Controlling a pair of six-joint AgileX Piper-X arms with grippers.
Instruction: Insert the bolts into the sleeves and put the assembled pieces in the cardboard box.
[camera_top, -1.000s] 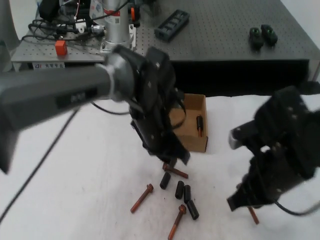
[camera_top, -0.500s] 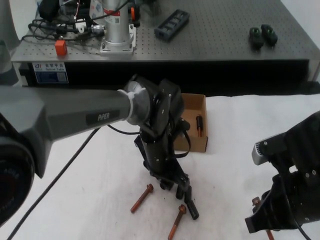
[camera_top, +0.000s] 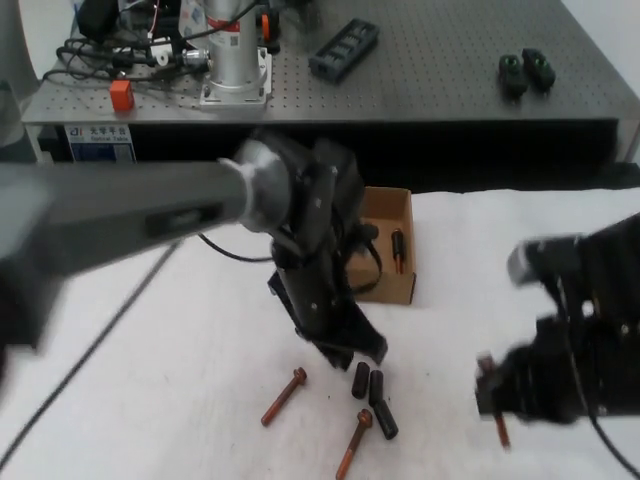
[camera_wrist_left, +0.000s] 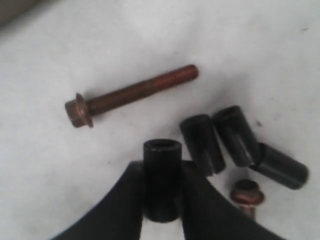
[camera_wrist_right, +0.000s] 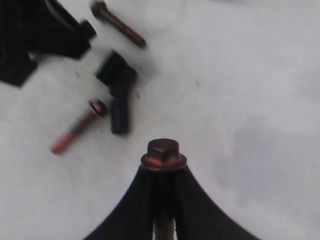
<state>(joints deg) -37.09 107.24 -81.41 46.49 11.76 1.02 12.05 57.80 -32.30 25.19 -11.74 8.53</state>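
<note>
Now that my left claw (camera_wrist_left: 161, 170) has lifted a black cylindrical sleeve (camera_wrist_left: 161, 187), clamped tight, and my right claw (camera_wrist_right: 163, 172) pinches a copper hex-head bolt (camera_wrist_right: 163, 152), I judge insertion can follow.

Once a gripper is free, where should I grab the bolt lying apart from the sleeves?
Take the bolt mid-shank from above, closing across its length: it lies flat on the cloth, clear on both sides; the flanged head is wider.
</note>
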